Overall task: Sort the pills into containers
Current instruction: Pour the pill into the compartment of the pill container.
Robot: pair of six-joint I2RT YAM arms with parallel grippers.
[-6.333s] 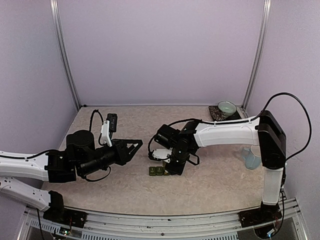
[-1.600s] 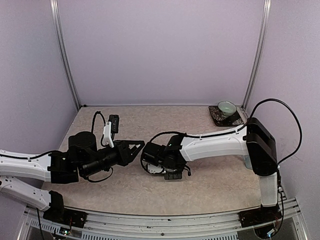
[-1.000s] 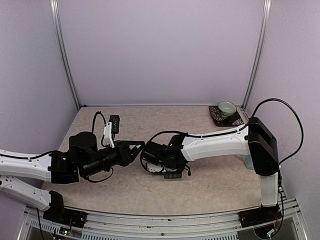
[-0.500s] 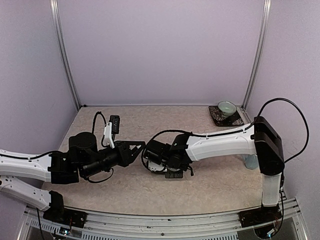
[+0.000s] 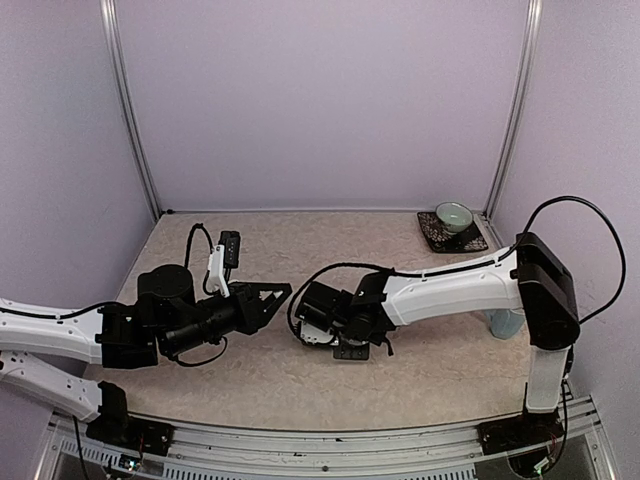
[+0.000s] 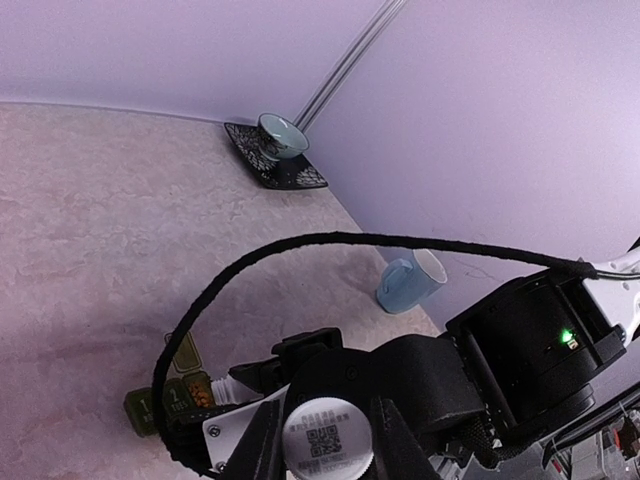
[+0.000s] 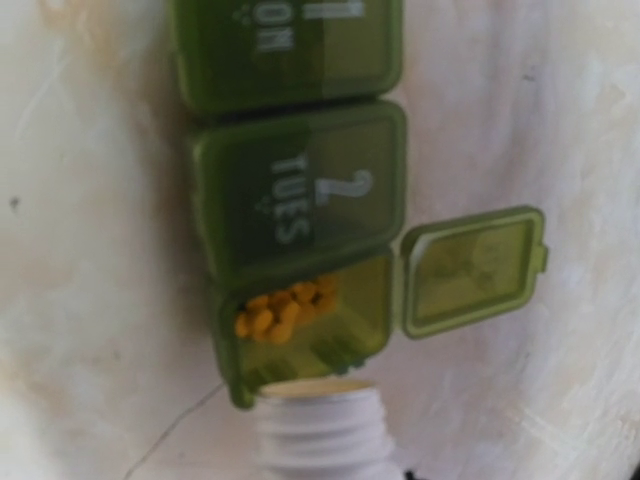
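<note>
Tipping bottle (image 7: 325,432), clamped in right jaws, beside open compartment (image 7: 345,335) at lower frame edge; left jaws clamped on white disc (image 6: 325,440). Overtilt risk: pills (image 7: 280,307) could be spilled onto table (image 7: 80,250).

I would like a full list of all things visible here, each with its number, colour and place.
organiser: one, green, three compartments, middle of the table; two lids shut, the end one open
pills: several, orange, in the open compartment
bottle: one, white, uncapped, mouth at the open compartment
cap: one, white with a printed code, likely the bottle's, near the organiser
bowl: one, pale green, on the saucer
saucer: one, dark, patterned, far right corner
mug: one, pale blue, right edge
table: one, beige
left gripper: one, black, shut on the cap
right gripper: one, black, shut on the bottle, over the organiser
</note>
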